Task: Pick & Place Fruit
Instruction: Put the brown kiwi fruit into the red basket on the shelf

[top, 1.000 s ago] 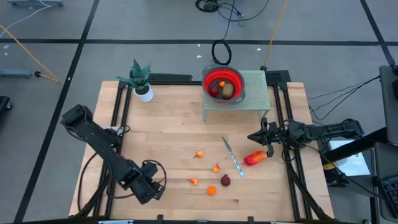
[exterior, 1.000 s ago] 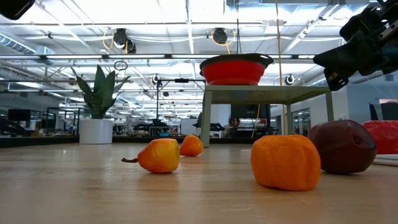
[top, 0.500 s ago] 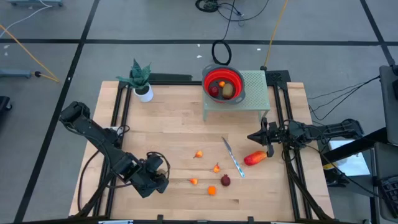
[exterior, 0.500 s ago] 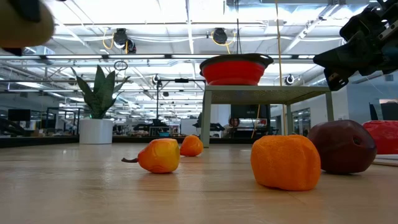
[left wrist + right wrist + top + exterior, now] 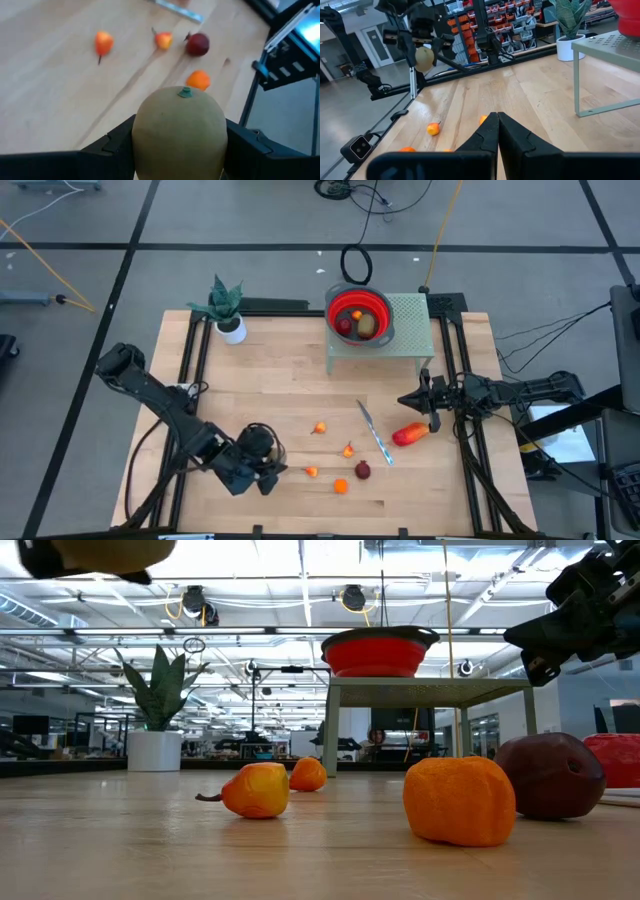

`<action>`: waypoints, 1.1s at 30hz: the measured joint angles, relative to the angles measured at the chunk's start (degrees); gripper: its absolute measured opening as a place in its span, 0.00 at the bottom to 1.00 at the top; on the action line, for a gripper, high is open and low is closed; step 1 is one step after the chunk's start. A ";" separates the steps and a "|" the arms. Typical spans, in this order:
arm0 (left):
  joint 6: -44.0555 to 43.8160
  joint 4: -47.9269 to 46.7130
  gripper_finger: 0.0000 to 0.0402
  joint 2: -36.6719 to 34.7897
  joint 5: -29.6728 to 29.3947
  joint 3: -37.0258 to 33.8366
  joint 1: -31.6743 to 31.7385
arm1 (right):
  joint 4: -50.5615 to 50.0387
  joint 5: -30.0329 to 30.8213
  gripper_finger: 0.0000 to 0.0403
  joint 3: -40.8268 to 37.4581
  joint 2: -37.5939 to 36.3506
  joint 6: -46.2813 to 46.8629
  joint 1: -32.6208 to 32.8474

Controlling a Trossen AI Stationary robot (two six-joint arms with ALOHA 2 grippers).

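Left gripper gripping olive-brown fruit, raised above table

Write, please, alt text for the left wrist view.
The left tool grips an olive-brown oval fruit above the wooden table. Below lie two small orange-red fruits, a dark red ball and an orange ball.

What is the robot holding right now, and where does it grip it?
The left gripper holds an olive-brown oval fruit by its sides, stem end outward, above the table. The right gripper is shut and empty.
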 joint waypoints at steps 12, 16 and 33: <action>10.89 5.96 0.56 0.00 -0.43 0.00 4.77 | 0.00 -0.21 0.00 0.00 -0.01 -0.37 0.01; 12.29 7.36 0.56 0.00 -0.39 0.02 5.58 | 0.00 -0.22 0.00 0.00 0.00 -0.37 0.02; 25.18 21.68 0.56 0.00 -0.36 0.02 9.45 | 0.00 -0.22 0.01 0.00 -0.02 -0.39 0.02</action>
